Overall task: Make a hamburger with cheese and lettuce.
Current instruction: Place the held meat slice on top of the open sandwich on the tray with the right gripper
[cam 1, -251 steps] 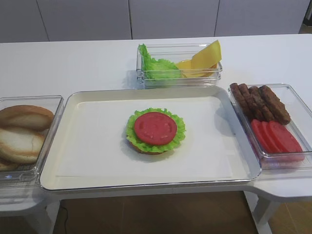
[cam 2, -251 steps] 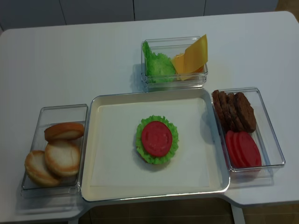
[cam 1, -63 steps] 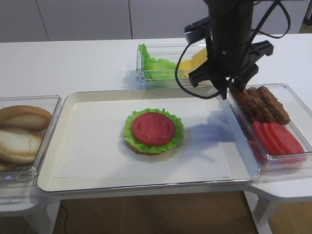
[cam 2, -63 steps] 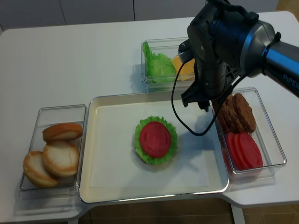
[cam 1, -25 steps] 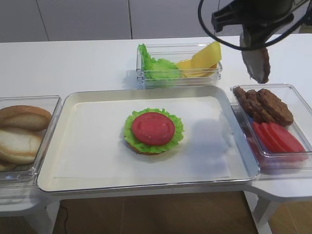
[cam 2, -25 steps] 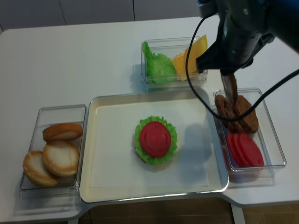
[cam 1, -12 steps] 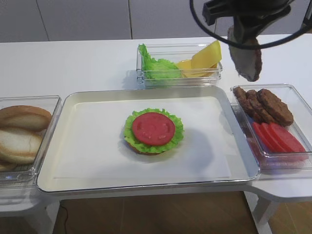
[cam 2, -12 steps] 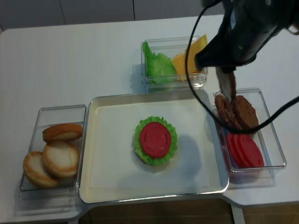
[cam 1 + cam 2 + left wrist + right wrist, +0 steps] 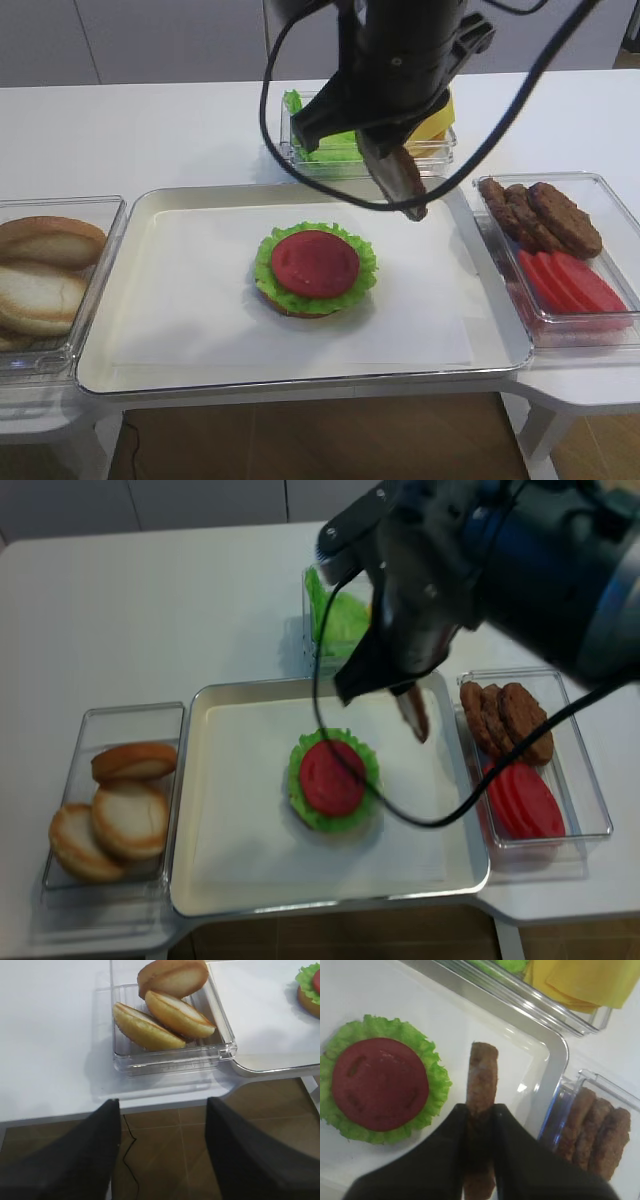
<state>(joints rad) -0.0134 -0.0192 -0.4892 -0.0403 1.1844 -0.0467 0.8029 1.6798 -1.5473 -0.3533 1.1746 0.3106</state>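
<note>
Writing or brand marks I can find on nothing in these views. My right gripper (image 9: 479, 1125) has its jaws nearly closed on a brown patty (image 9: 481, 1095), held on edge; in the exterior high view it hangs in the upper middle of the frame, above the far right part of the tray (image 9: 110, 370). Half a second ago that patty hung at the upper right, above the bin of patties (image 9: 540, 215); it has since moved left over the tray.

The hamburger (image 9: 315, 268) sits at the tray's centre: bun base, frilly lettuce (image 9: 362, 268) and a red tomato disc on top. Spare lettuce and the cheese (image 9: 580, 980) lie in the clear bin at the top of the frame, mostly hidden behind the arm from the exterior high camera.

The right wrist view shows the grip itself, with the patty's free end pointing up-frame just right of the stack and apart from it. Only the left wrist view shows my left gripper (image 9: 162, 1152), its dark fingers (image 9: 85, 1157) standing wide apart and holding nothing, at the bottom of the frame below the bin of bun halves (image 9: 170, 1010). Tomato slices (image 9: 570, 280) lie at the right.
</note>
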